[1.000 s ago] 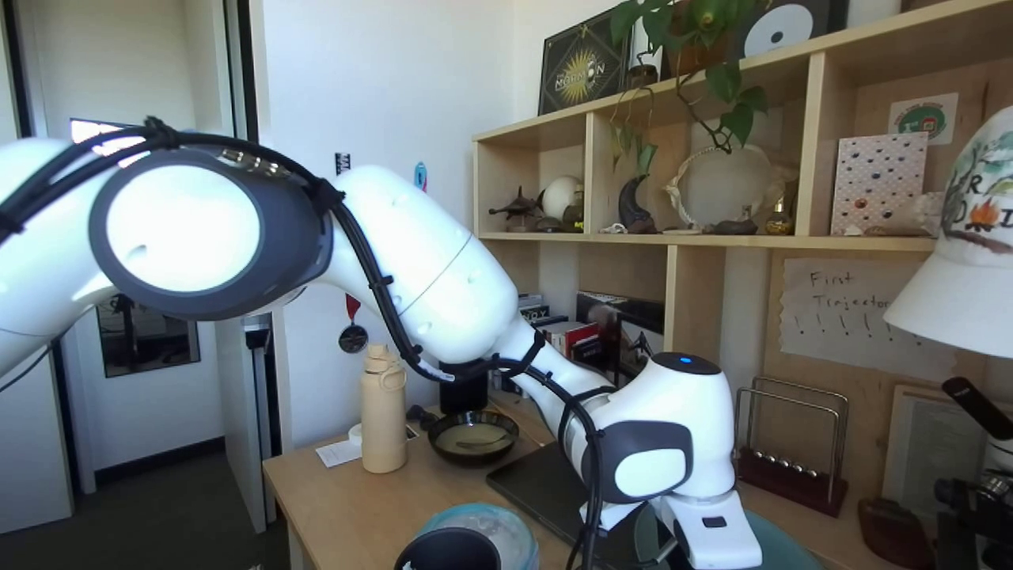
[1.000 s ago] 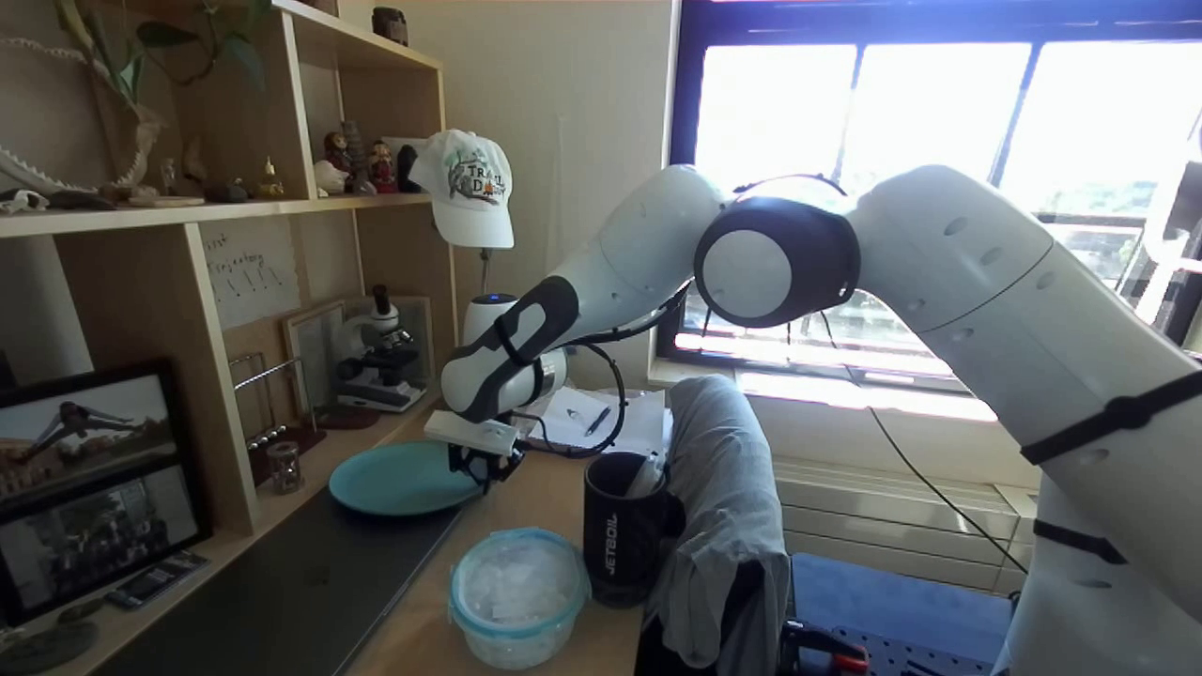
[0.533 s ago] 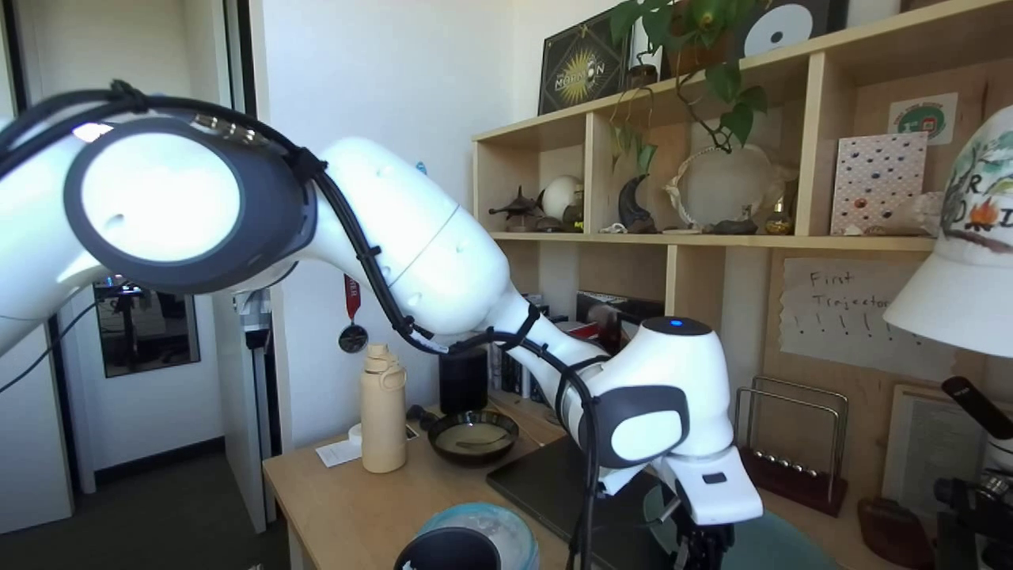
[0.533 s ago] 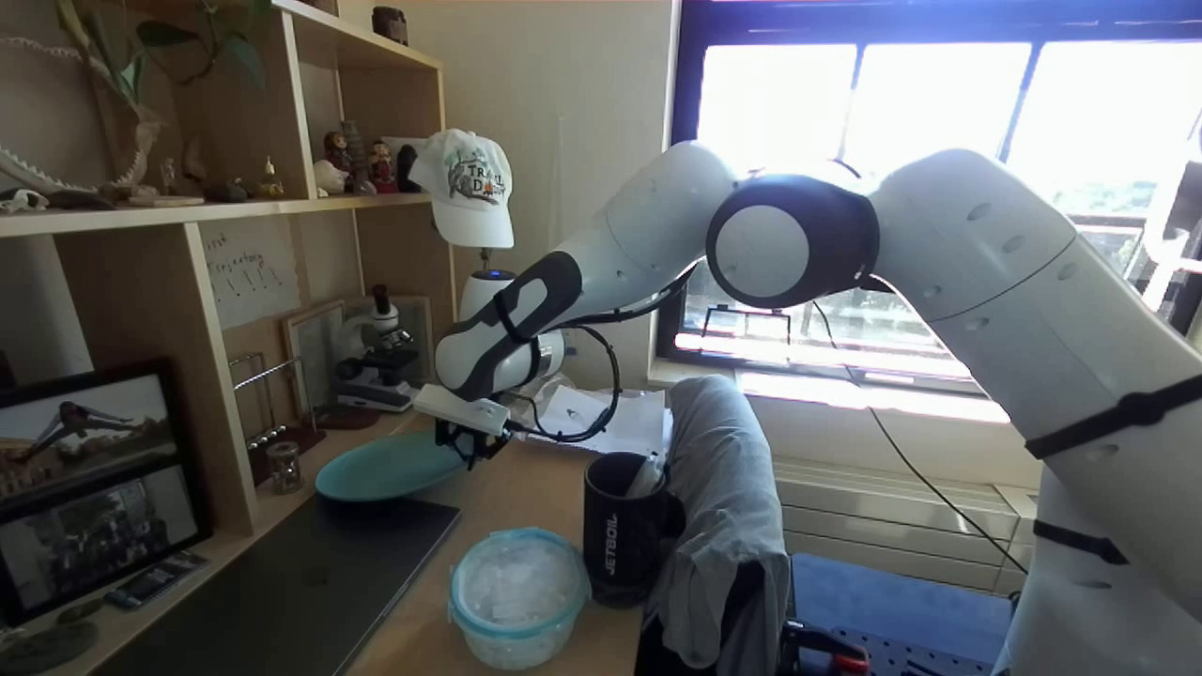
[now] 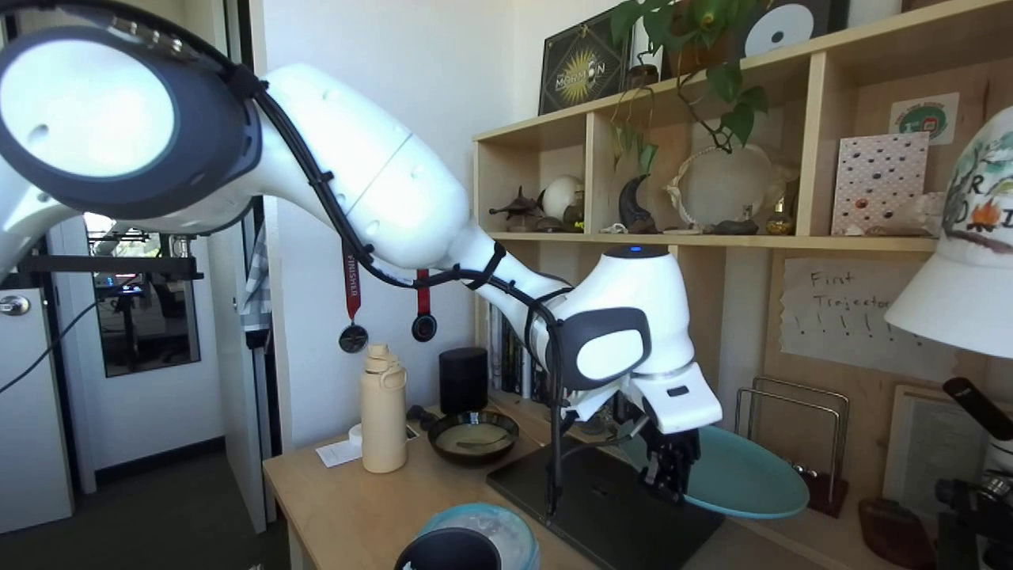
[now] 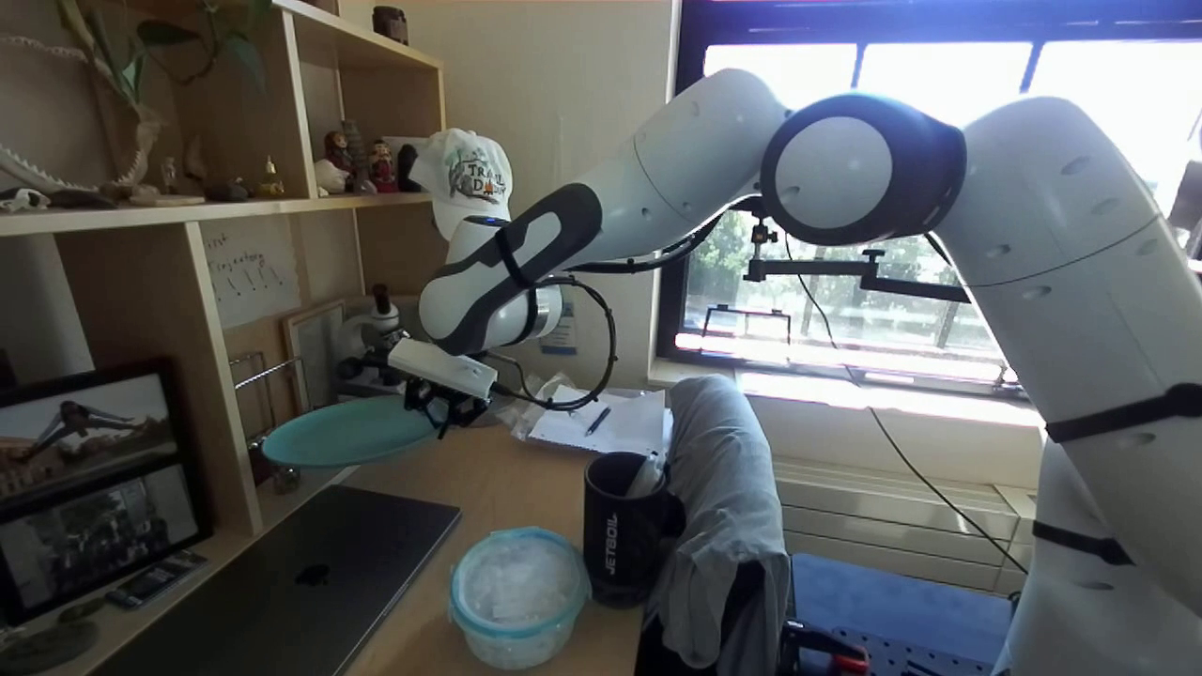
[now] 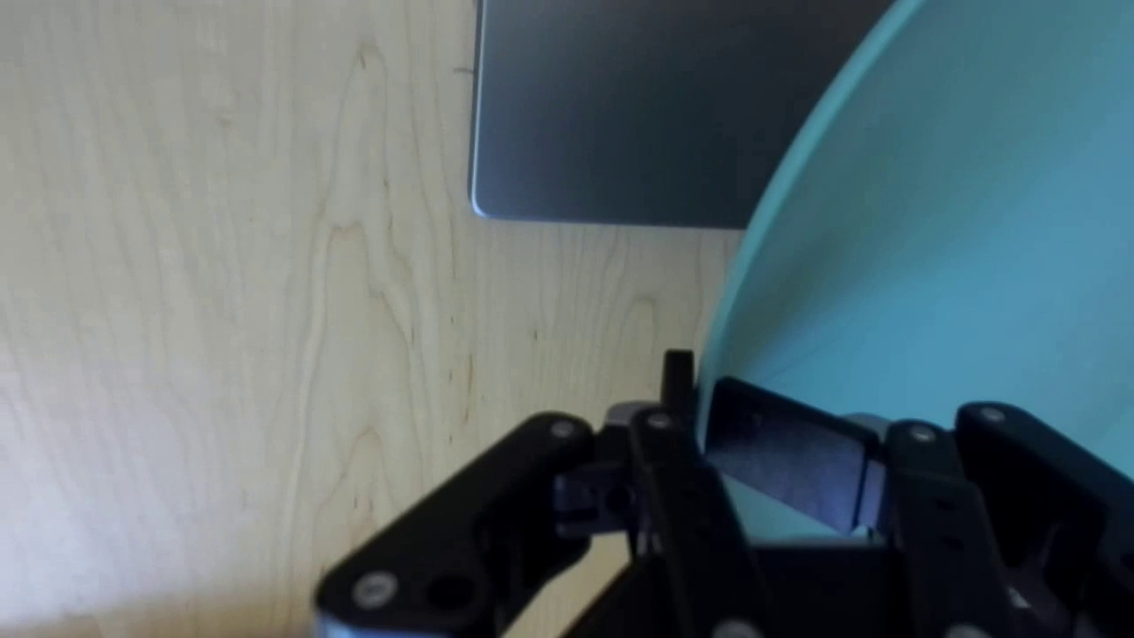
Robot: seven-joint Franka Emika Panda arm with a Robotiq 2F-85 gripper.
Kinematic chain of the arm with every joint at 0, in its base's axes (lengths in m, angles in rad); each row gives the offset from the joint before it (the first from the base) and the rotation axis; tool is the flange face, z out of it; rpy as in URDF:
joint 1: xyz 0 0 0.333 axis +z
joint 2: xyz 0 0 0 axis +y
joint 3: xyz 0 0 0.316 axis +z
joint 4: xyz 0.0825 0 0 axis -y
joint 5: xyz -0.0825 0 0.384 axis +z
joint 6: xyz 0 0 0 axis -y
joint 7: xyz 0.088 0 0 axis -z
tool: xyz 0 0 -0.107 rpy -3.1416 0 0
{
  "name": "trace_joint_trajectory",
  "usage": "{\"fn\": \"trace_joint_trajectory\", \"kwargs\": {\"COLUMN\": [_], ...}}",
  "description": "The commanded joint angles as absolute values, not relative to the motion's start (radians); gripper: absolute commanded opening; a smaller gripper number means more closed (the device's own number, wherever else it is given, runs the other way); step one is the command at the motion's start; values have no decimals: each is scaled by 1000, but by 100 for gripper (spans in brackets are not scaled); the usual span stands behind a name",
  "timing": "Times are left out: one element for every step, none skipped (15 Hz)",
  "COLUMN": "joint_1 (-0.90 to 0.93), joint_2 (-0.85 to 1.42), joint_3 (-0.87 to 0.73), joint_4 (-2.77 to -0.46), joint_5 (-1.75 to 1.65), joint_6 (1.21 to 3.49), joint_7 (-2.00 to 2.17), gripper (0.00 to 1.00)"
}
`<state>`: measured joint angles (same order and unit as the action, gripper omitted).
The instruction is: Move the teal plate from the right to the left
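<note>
My gripper (image 7: 701,409) pinches the teal plate (image 7: 939,266) at one edge, bulk cantilevered beside my grip; I'd carry slowly, level, well clear of the laptop (image 7: 647,120) below.

The wrist view cuts off the teal plate (image 7: 957,239) (the laptop (image 7: 611,124) too).

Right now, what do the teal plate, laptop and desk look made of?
Teal plate: probably plastic, though glazed ceramic isn't ruled out; smooth, even colour, soft sheen.
Laptop: likely metal, dark and fairly matte; a thin bright line runs along its edge.
Desk: wood, veneer or printed laminate, can't tell which; pale with visible grain, finish looks satin.
</note>
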<state>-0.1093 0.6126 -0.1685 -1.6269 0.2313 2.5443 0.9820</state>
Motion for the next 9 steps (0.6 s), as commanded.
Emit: {"fn": "trace_joint_trajectory", "kwargs": {"joint_1": [-104,-108,-105,-98,-93,-84,-77,-70,-62], "joint_2": [476,447,423,391,369,343,321,301,281], "joint_3": [-129,-111,-103,-98,-93,-92,-89,-88,-86], "joint_4": [-1757,-1781,-1804,-1829,-1846,-1866,-1883,-1898,-1915], "joint_5": [251,258,255,248,245,239,237,235,233], "joint_6": [2494,2464,2441,2405,2376,2346,2317,2293,2274], "joint_7": [905,874,846,823,800,782,766,751,740], "gripper": [2,2,2,2,2,2,2,2,2]}}
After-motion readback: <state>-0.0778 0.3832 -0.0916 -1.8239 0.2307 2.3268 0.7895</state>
